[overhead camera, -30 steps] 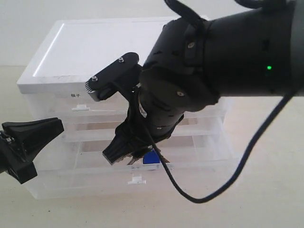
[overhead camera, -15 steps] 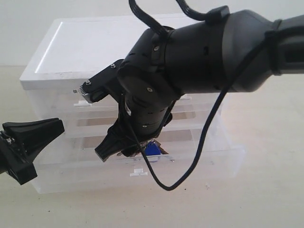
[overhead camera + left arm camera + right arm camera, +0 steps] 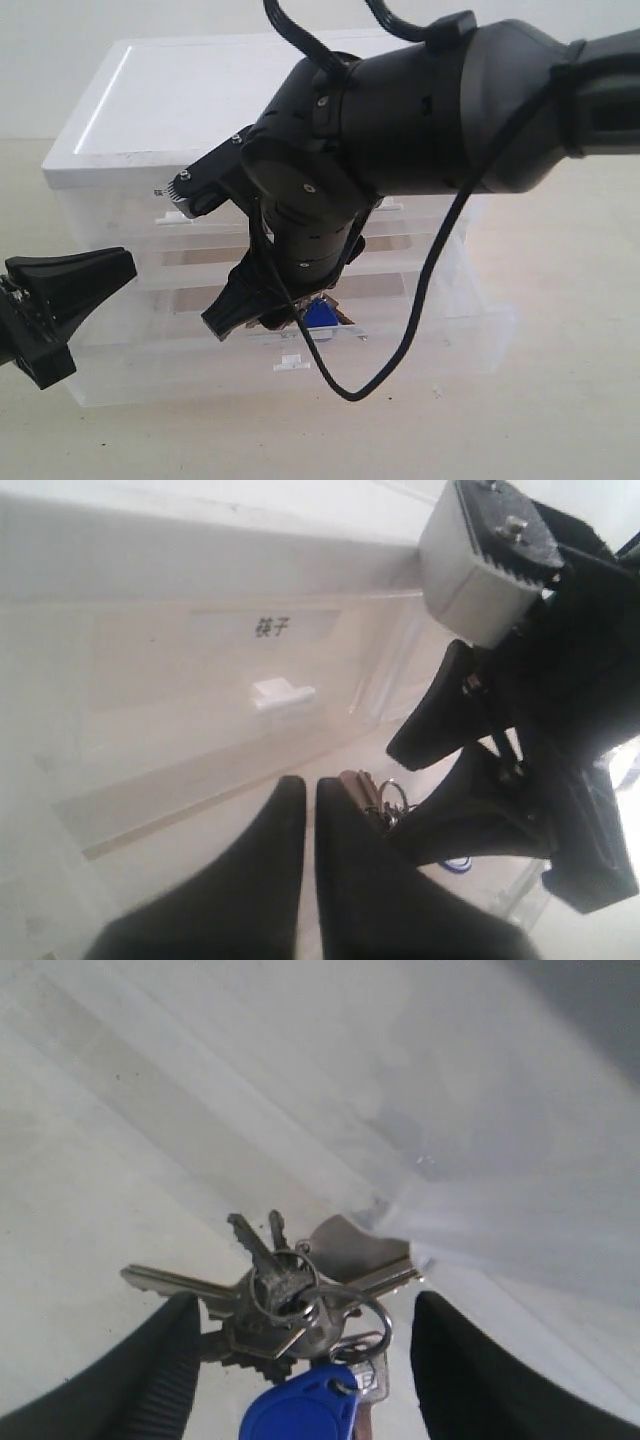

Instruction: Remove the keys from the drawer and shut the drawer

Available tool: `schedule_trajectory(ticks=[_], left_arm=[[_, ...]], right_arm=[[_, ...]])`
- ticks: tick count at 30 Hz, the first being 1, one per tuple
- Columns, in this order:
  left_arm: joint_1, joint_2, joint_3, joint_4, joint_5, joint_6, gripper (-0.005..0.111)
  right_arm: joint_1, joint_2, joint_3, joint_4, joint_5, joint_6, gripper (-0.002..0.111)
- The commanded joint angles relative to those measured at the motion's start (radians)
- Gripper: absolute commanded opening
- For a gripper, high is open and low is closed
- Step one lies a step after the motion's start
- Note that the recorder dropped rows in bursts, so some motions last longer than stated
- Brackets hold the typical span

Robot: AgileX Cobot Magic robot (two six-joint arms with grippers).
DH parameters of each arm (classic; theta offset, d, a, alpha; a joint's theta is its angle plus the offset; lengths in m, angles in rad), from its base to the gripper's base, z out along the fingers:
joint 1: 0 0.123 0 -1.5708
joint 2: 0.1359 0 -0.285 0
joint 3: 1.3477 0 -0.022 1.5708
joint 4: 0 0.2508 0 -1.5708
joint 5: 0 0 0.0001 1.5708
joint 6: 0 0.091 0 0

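1. The right gripper [image 3: 305, 1305] reaches down into the bottom drawer [image 3: 150, 362], which stands pulled out from the white-topped cabinet [image 3: 200, 90].
2. Its jaws are spread wide and grip nothing.
3. The keys [image 3: 290, 1300], with their blue fob [image 3: 300, 1410], lie on the drawer floor between the two fingers.
4. The left gripper [image 3: 303, 788] hangs just in front of the cabinet, jaws almost together and empty.

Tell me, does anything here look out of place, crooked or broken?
Nothing stands out. The bottom drawer is simply pulled out, and the keys lie bunched on its floor between the open fingers of the right claw.
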Motion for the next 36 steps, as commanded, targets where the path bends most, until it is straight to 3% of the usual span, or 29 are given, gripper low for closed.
schedule_trajectory(ticks=[1,8,21,26,31,36], left_arm=[[0.002,-0.032,0.035,0.021,-0.072,0.073,0.005],[0.002,-0.153,0.073,-0.057,-0.072,0.088,0.005],[0.002,-0.215,0.087,-0.064,-0.072,0.065,0.005],[0.002,-0.215,0.087,-0.062,-0.072,0.048,0.005],[0.002,-0.215,0.087,-0.057,-0.072,0.048,0.005],[0.002,-0.215,0.087,-0.050,-0.072,0.041,0.005]], right_arm=[[-0.009,0.050,0.019,0.023,0.044,-0.020,0.055],[-0.007,-0.021,0.008,0.051,0.037,-0.053,0.055],[-0.007,-0.129,0.008,0.073,-0.018,0.245,0.055],[-0.009,-0.046,0.008,0.023,0.009,0.379,0.055],[-0.009,0.013,0.008,0.025,-0.064,0.387,0.056],[-0.009,0.060,0.008,-0.055,0.005,0.387,0.061]])
